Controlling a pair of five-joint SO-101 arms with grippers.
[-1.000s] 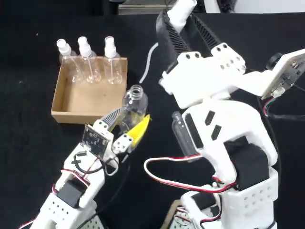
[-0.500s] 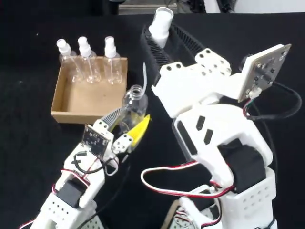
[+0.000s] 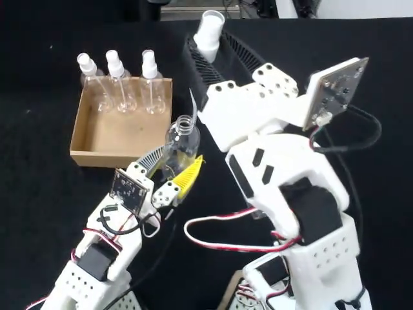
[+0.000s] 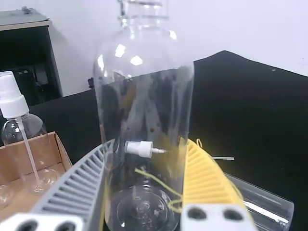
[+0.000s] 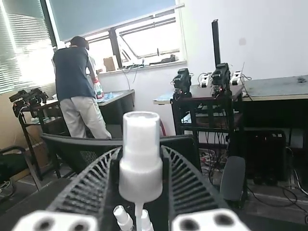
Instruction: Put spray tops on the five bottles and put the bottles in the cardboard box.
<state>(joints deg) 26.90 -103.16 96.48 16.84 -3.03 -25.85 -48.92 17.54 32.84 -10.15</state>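
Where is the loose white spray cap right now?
In the high view, the white plastic spray top is gripped in the right arm's black tool, just beyond the uncapped clear plastic bottle.

Window point(image 5: 144, 38) daylight, glints on bottle point(image 4: 144, 110)

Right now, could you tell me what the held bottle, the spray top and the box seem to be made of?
The bottle is probably clear glossy plastic: the background shows through it, with bright highlights. The spray top looks like smooth, opaque white plastic. The box seems to be brown matte cardboard, judging by its thin flat walls.
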